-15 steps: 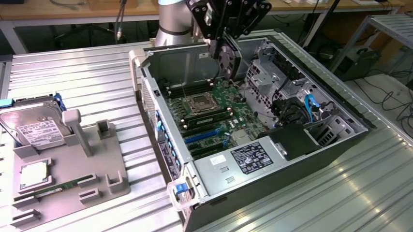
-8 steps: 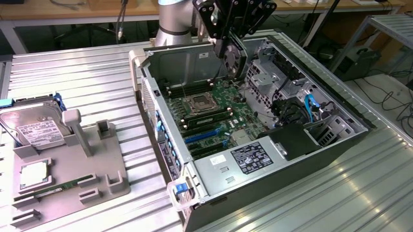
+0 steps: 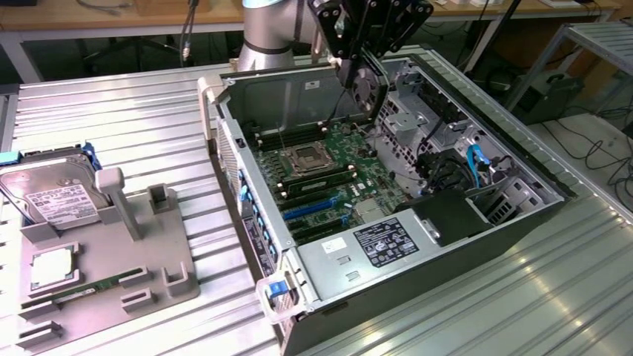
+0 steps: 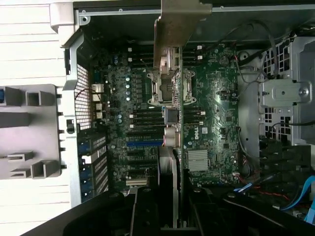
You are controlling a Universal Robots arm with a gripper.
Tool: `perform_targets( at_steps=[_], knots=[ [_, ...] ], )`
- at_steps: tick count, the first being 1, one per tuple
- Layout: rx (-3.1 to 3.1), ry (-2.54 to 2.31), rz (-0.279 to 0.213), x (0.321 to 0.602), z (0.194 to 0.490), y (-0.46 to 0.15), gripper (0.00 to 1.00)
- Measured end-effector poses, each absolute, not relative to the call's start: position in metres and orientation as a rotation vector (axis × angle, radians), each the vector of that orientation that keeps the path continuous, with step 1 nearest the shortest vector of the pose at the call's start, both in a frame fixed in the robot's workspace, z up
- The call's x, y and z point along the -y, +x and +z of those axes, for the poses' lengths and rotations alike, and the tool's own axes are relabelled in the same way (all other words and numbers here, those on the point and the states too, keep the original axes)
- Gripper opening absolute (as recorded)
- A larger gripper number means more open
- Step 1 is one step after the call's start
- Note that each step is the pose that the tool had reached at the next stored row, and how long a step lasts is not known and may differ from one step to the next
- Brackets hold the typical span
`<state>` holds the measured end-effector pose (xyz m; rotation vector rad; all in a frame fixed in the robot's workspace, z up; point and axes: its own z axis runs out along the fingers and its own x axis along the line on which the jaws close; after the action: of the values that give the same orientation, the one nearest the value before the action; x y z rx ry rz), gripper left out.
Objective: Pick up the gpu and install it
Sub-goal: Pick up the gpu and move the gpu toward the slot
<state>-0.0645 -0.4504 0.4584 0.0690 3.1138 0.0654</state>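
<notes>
Clamped on the gpu [image 3: 362,83], the gripper [image 3: 360,61] hangs over the open computer case [image 3: 514,222], its jaws pressed to the card's two flat faces. In the wrist view the gripper [image 4: 170,206] has the gpu [image 4: 170,152] running straight out from between its fingers, seen edge-on, with the silver bracket [image 4: 180,29] at the card's far end. The card hangs upright and clear of everything underneath.

Directly below the gripper lies the motherboard [image 3: 327,174], with the processor socket [image 3: 299,159] under the card and the blue expansion slots [image 3: 311,211] a little off to one side of it. The pick-up looks done and the carry to the case is in hand; the card is not yet seated. As I judge it, seating calls for the card's lower edge to be lined up along a slot before any descent. Farthest from the gripper, outside the case, a hard drive [image 3: 50,196] rests on a grey holder [image 3: 148,259].
</notes>
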Motion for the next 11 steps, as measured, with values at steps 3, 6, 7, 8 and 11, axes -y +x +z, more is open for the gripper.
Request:
perform_targets(
  at_steps=[3,6,7,8,11],
  knots=[
    [-3.114,0.069,0.065,0.450,0.458,-0.060,0.28],
    [-3.114,0.069,0.065,0.450,0.458,-0.055,0.28],
    [-3.114,0.069,0.066,0.450,0.458,-0.054,0.28],
    [-3.114,0.069,0.066,0.450,0.458,-0.052,0.28],
    [-3.114,0.069,0.066,0.450,0.458,-0.047,0.28]
  ],
)
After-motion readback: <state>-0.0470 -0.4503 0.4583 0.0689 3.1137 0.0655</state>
